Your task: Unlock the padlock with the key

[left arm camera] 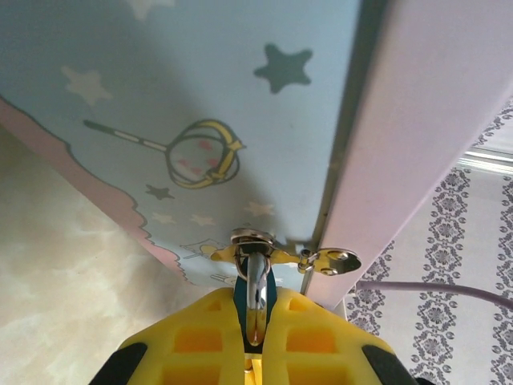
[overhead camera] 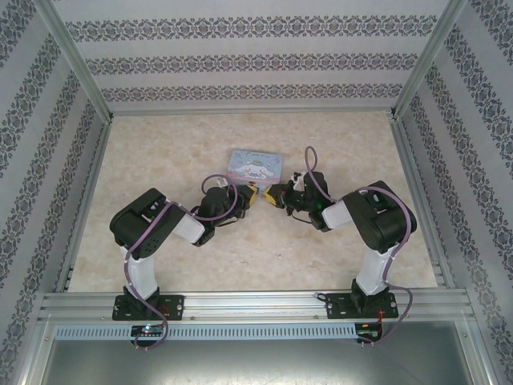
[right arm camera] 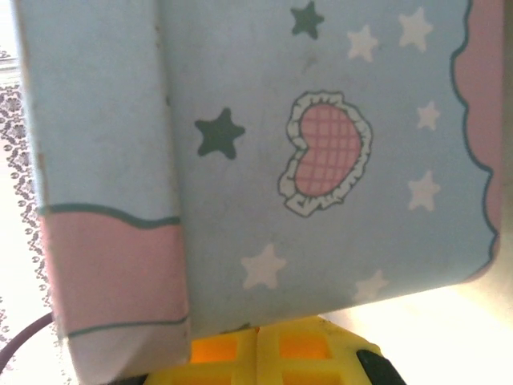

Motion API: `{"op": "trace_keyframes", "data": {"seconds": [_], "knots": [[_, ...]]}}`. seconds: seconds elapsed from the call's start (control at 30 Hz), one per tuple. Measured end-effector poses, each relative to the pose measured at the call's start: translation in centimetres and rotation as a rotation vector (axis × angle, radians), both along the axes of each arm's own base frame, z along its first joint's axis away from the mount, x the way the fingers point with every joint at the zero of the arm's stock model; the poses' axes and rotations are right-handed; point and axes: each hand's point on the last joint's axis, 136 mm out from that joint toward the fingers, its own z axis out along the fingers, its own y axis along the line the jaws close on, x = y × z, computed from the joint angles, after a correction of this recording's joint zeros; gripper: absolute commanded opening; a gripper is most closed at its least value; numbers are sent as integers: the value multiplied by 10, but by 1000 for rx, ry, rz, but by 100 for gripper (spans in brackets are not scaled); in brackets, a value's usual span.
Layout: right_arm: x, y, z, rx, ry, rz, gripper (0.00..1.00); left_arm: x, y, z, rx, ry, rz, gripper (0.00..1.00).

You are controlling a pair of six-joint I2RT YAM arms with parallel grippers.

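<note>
The task looks to be in its early part: the padlock (left arm camera: pixel 255 290) is not yet open, since its silvery shackle passes through the metal hasp (left arm camera: pixel 250 237) of the tin box (left arm camera: pixel 160 72). I judge that bringing the key to the keyhole, turning it and freeing the shackle are all left to do.

Nearest in the left wrist view, the left gripper (left arm camera: pixel 256 311) has its yellow fingers (left arm camera: pixel 200 337) pressed together on the padlock. Just the shackle and a thin edge of the blue-teal body show between them, and the keyhole is hidden. In the right wrist view the right gripper (right arm camera: pixel 256 338) has its fingers (right arm camera: pixel 304 345) closed with no gap. Whether they pinch the key I cannot tell. From above, both grippers meet just beside the near edge of the tin box, which lies flat on the table (overhead camera: pixel 200 249)
</note>
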Motion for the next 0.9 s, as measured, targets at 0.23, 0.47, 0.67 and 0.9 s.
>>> {"op": "trace_keyframes", "data": {"seconds": [0.23,0.47,0.67,0.9], "knots": [[1,-6,-1,13,-14,31,0,-3,-5,3,-12,0,-25,0],[1,-6,0,13,-31,46,0,-5,-8,3,-15,2,-42,0],[3,-8,2,12,-48,64,0,-5,-10,4,-19,0,-48,0],[3,0,-1,21,-19,50,0,-4,-8,4,-15,1,-37,0]]}}
